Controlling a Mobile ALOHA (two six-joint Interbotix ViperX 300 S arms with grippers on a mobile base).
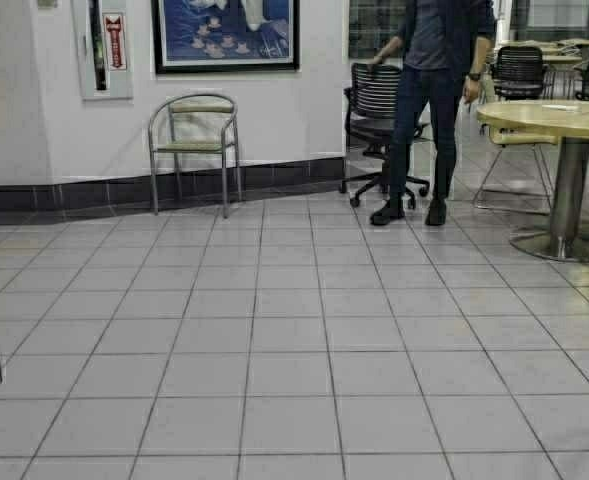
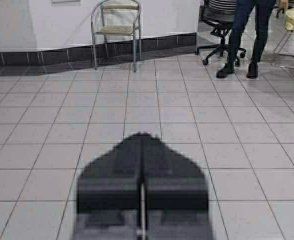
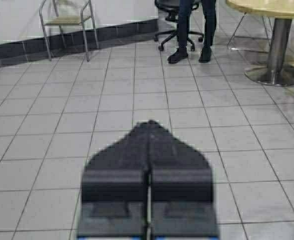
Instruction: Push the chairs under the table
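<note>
both of our grippers sit low over the tiled floor (image 1: 274, 340), holding nothing. our left gripper (image 2: 142, 137) has its fingers pressed together to a point, with only a thin seam between them, and our right gripper (image 3: 149, 124) is closed the same way, empty. from the high view we see just a sliver of each arm at the lower corners of the scene, well apart.

ahead of us, against the white wall (image 1: 304, 90), stands a grey metal armchair (image 1: 195, 145) with pale green padding. to its right a person (image 1: 429, 100) in dark clothes stands on the tiles, one hand resting on a black office chair (image 1: 376, 115) behind them. further right is a round table (image 1: 554, 118) on a metal pedestal, with a tan chair (image 1: 519, 140) on thin chrome legs partly tucked beneath its far side. more black chairs (image 1: 519, 70) sit in the background. we cannot see the long narrow table from here, and only that one tan chair shows.
</note>
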